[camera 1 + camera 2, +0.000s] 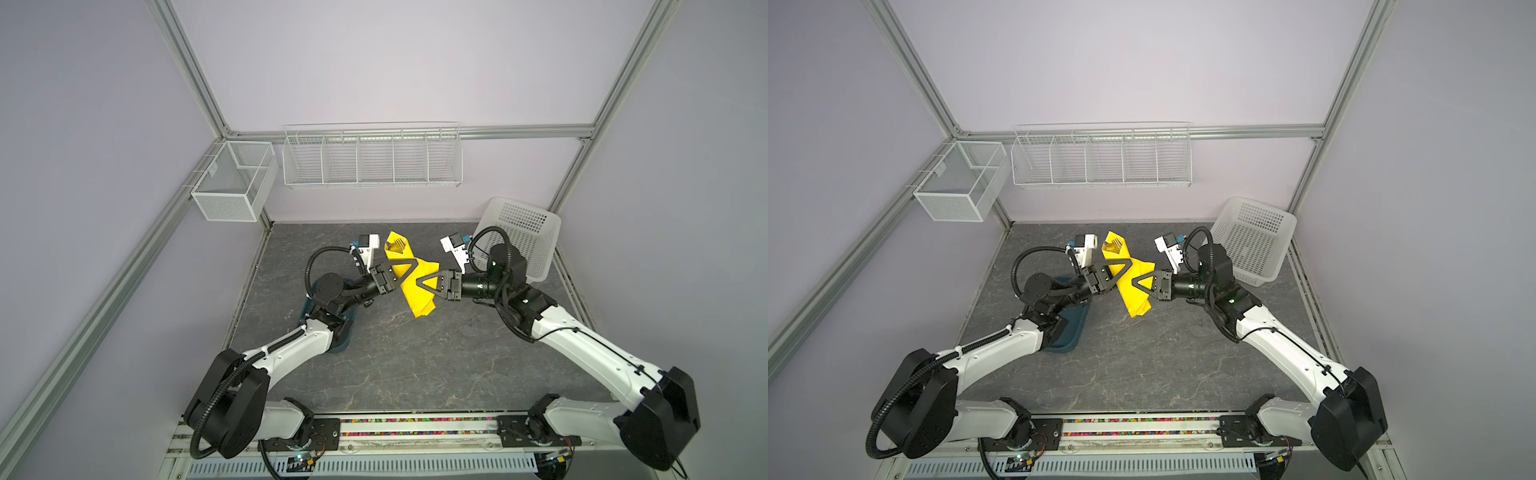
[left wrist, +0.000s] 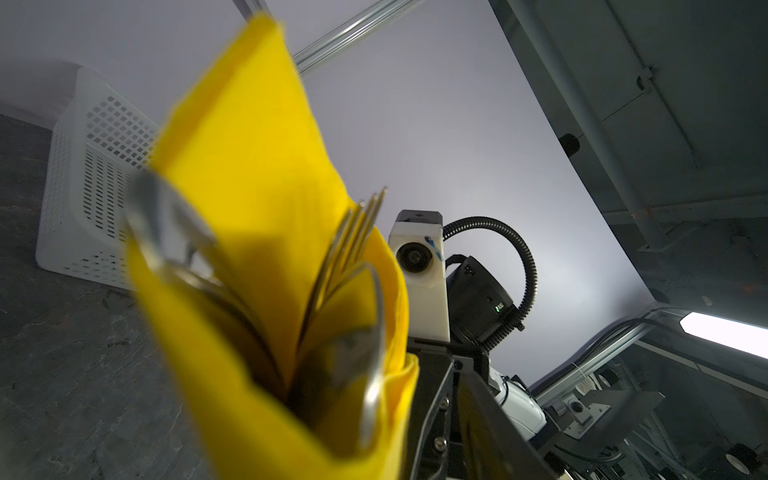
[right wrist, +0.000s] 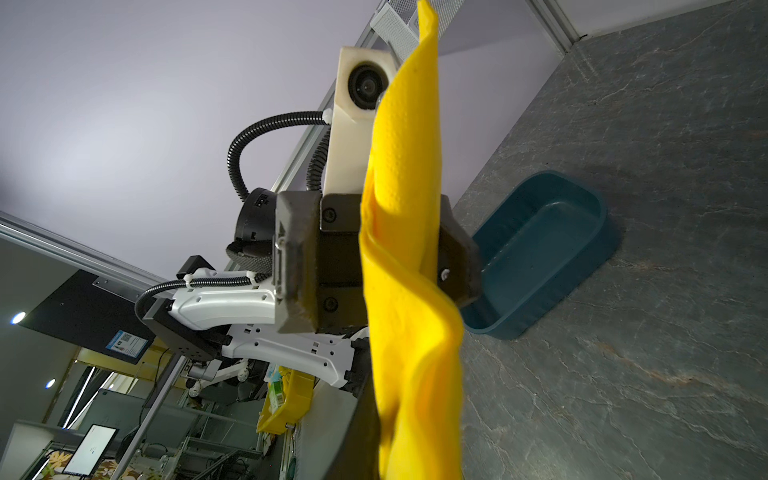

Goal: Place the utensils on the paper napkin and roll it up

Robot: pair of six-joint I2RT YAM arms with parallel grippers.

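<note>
I had the napkin (image 1: pixel 420 305) rolled into a loose yellow bundle, held above the middle of the table (image 1: pixel 374 357). In both top views it slanted from 11 o'clock down to 5 o'clock. The utensils (image 2: pixel 357 237) sat inside it, and fork tines poked out of the open 11 o'clock end. The left wrist view also showed two blurred silver pieces beside the fork.

The right gripper (image 1: pixel 420 283) reached in from 3 o'clock and was pinched tight on the napkin's middle. The left gripper (image 1: pixel 411 264) came from 9 o'clock, a little higher up the bundle. Its jaws stood on either side of the paper, but I could not tell whether they pressed it.

The white basket (image 1: pixel 525 237) leaned at 2 o'clock. The teal tray (image 1: pixel 1073 324) lay at 8 o'clock, partly under the left arm.
</note>
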